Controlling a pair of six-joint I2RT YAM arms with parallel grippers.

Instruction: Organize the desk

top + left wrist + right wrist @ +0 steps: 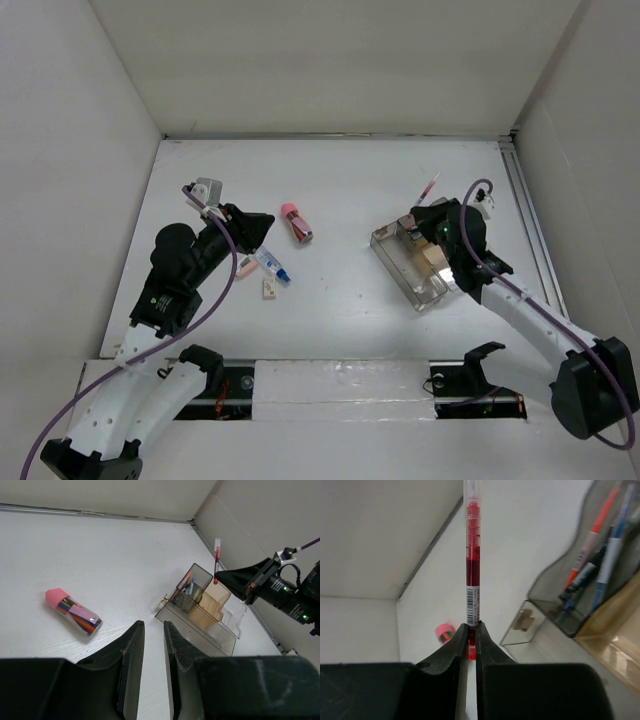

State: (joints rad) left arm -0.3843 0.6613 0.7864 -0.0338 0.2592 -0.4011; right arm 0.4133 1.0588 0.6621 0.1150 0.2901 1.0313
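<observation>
- Right pincer [471, 626] clamps a red pen [472, 565] upright near the clear organiser [172, 614].
- Left pincer [154, 626] is slightly apart, empty, over the table [100, 550], near a pink-capped tube [74, 612].

You have a clear compartment tray [427, 294] with pens [600, 565] standing in one end section, a red pen [430, 185] just beyond it, and a pink-capped tube [297, 222] and blue-tipped marker [272, 267] well to its left.
</observation>
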